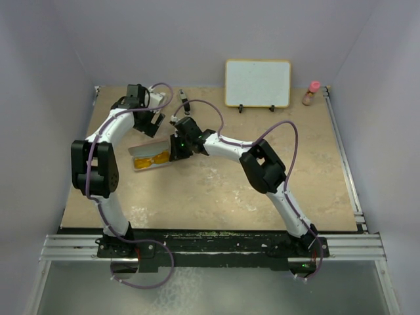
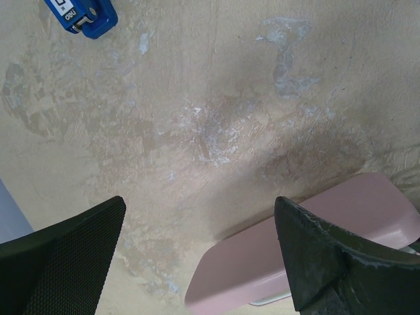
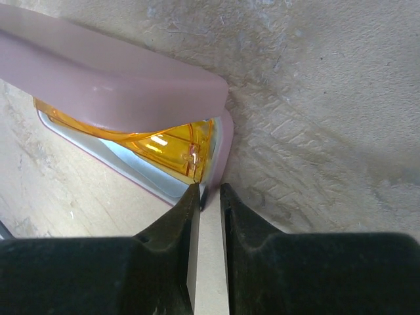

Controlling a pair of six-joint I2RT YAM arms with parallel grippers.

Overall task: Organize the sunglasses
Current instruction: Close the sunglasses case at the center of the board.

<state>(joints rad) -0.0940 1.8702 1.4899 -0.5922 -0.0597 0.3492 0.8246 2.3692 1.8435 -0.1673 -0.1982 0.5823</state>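
Right jaws (image 3: 210, 189) are narrow, almost closed to a thin slit. Can't tell if they pinch anything. Tips are right at the end rim of the pink case (image 3: 111, 85). Just ahead of the tips, the sunglasses (image 3: 164, 147) lie inside the case on its pale lining, folded as far as can be seen, with the lid hanging ajar over them.

Left jaws (image 2: 200, 200) are wide and hold nothing. They hover over the counter (image 2: 216, 118), with the back of the case lid under the right-hand finger.

Progress judgement: glasses are in the case, so most of it is done. Left to do: press the lid fully shut.

Writing: the small blue item (image 2: 85, 16), far ahead-left of the left jaws, has a white label, possibly "deli", partly cut off. The whiteboard (image 1: 258, 83), far beyond both jaws, is blank. No brand is legible on the case or glasses.
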